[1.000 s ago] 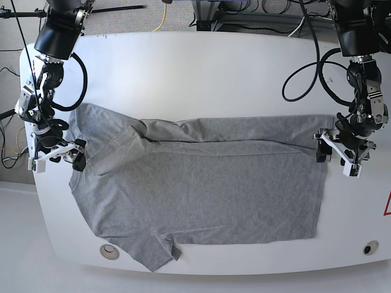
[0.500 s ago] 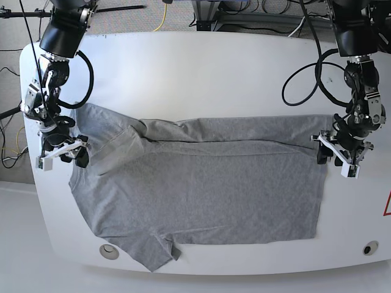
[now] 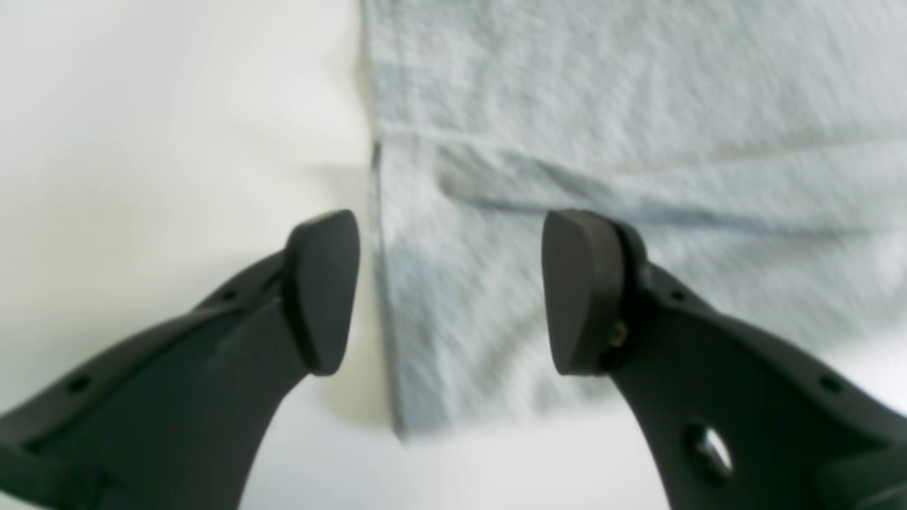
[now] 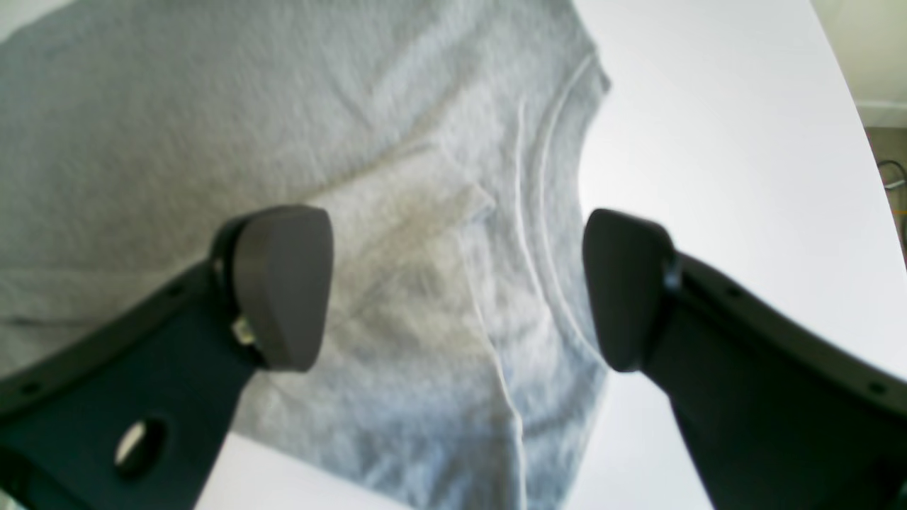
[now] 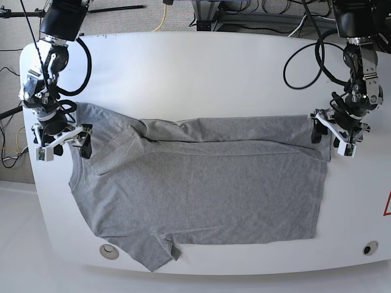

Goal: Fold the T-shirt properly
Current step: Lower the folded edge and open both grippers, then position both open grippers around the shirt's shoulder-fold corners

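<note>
The grey T-shirt lies spread flat on the white table, plain side up, collar at the left and hem at the right. Its far edge is folded over into a long strip. My right gripper hovers open at the collar; in the right wrist view the ribbed neckline lies between the open fingers of that gripper. My left gripper stands open at the far hem corner. In the left wrist view the T-shirt's hem edge runs between that gripper's pads.
Two round insets sit in the table near its front edge, one left and one right. A sleeve reaches almost to the front edge. Cables loop behind the right-hand arm.
Both grippers have moved toward the back of the table, the right one along the collar side, the left one up to the folded hem corner. The shirt has shifted only a little, at the hem end of the folded strip.
</note>
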`<state>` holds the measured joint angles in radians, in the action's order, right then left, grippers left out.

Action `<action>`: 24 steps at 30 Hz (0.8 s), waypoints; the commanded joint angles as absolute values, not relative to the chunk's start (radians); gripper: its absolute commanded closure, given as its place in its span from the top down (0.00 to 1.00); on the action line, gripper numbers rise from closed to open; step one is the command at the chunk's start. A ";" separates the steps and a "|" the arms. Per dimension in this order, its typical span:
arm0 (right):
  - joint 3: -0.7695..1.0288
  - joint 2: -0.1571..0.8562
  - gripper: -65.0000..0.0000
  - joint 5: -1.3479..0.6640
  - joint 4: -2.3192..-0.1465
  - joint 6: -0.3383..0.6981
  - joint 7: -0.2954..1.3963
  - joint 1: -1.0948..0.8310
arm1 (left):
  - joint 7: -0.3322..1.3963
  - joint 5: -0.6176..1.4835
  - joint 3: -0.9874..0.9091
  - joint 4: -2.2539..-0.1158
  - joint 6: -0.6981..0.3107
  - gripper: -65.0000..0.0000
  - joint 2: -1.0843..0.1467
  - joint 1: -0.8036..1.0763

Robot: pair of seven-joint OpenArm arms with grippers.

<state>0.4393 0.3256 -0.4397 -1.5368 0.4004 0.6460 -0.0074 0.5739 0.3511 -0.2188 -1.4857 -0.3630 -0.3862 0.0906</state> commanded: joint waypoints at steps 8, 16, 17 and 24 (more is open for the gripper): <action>0.441 0.341 0.75 -0.378 -1.518 0.456 0.584 -0.045 | 0.522 0.347 -0.221 -1.555 -0.360 0.62 -0.409 0.161; 0.446 0.347 0.74 -0.390 -1.515 0.466 0.578 -0.069 | 0.540 0.343 -0.220 -1.546 -0.375 0.60 -0.409 0.141; 0.448 0.343 0.74 -0.390 -1.517 0.467 0.577 -0.074 | 0.548 0.341 -0.220 -1.542 -0.374 0.59 -0.408 0.134; 0.446 0.341 0.73 -0.395 -1.508 0.476 0.572 -0.085 | 0.569 0.339 -0.221 -1.538 -0.386 0.56 -0.408 0.117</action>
<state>0.4397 0.3225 -0.3737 -1.4956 0.4725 0.6025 -0.0971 0.5800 0.3367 -0.2138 -1.5257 -0.3866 -0.3912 0.1314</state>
